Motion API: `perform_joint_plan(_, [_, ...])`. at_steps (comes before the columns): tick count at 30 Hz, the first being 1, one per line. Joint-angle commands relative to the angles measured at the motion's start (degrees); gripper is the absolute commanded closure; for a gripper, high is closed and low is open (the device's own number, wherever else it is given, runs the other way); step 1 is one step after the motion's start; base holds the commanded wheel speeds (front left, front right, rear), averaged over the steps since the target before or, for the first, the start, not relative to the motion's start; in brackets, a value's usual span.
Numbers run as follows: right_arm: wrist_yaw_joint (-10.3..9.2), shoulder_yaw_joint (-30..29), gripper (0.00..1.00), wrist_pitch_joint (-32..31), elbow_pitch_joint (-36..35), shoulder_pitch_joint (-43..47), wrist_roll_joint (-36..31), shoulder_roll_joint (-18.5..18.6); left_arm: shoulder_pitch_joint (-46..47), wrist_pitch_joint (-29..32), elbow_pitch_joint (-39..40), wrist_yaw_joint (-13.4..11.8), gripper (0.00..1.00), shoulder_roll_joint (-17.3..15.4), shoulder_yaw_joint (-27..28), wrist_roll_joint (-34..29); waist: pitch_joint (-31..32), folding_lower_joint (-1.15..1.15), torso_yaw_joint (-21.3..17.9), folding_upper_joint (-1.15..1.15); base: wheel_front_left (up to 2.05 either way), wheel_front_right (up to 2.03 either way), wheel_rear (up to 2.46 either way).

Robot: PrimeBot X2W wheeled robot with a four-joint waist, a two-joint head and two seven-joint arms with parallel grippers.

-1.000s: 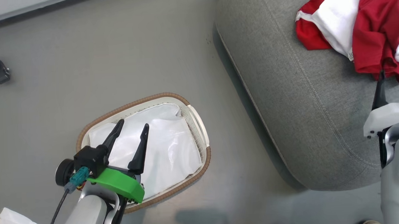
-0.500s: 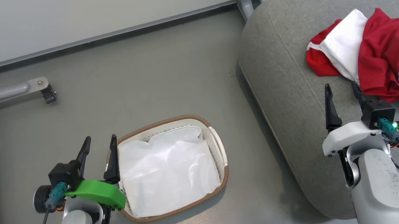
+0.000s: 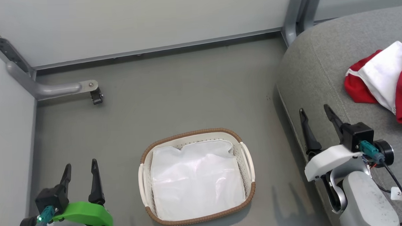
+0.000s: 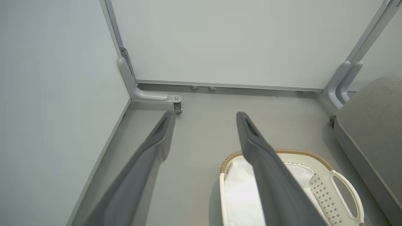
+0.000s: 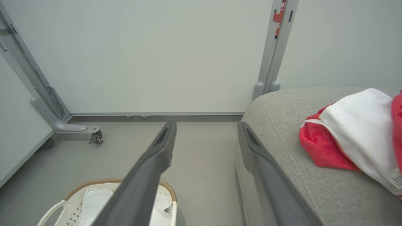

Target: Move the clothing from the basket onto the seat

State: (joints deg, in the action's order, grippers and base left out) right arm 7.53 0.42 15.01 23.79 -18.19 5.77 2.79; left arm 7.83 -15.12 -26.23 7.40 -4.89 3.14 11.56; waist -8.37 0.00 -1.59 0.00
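Both arms have drawn back since the earlier frames: the left gripper [image 3: 80,164], which hung over the basket [image 3: 195,131], now stands well off to its left, and the right gripper [image 3: 314,108], whose fingers were close up under the clothing [image 3: 357,87], now stands apart from it. The head camera has also swung, so the whole picture has shifted. In the head view the left fingers are spread with nothing between them, above bare floor [image 3: 187,93], and the basket sits off to their right with its white liner [image 3: 196,183] lying inside. The right fingers are likewise spread and empty, their tips over the left edge of the seat [image 3: 320,72]. The clothing lies crumpled on the seat, up and to the right of those tips, clear of them. In the left wrist view the two dark fingers stand apart with floor between them. The basket's brown rim and one handle show behind and to the right of the right-hand finger, the seat's rounded corner lies further right, and a grey caster foot [image 4: 177,106] sits just beyond the left-hand fingertip. In the right wrist view the fingers are spread and hold nothing. The basket with its liner shows under the left-hand finger, the seat runs beneath and to the right of the right-hand finger, and the red and white clothing rests on it well to that finger's right.
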Motion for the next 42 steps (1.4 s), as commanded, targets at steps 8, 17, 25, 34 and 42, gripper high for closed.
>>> perform_joint_plan(8, [-0.08,2.97,0.00,0.23,-0.08,5.19,2.50,0.26,-4.36,-0.03,1.49,0.17,0.00,0.83,-0.09,0.93,4.00,0.00,3.52,0.00,0.00,0.00,0.00])
perform_joint_plan(17, [-0.08,4.47,0.00,0.23,-0.85,7.43,4.02,0.25,-7.08,-0.03,4.51,0.17,0.00,0.99,-1.31,3.83,4.94,0.00,2.83,0.00,0.00,0.00,0.00])
perform_joint_plan(25, [0.00,3.95,1.00,-1.03,1.21,8.27,6.78,-0.35,-6.03,1.12,2.30,-0.01,1.00,1.43,-1.29,6.32,5.08,0.00,2.87,0.00,0.00,0.00,0.00])
perform_joint_plan(34, [-0.01,2.62,1.00,-3.53,-0.29,8.79,16.67,-0.29,-5.49,3.64,3.64,0.01,1.00,1.49,-0.71,15.52,5.31,0.00,2.78,0.00,0.00,0.00,0.00])
perform_joint_plan(42, [-0.01,1.43,1.00,-5.78,-1.60,9.24,25.56,-0.22,-4.95,5.88,4.82,0.02,1.00,1.55,-0.22,23.85,5.54,0.00,2.68,0.00,0.00,0.00,0.00])
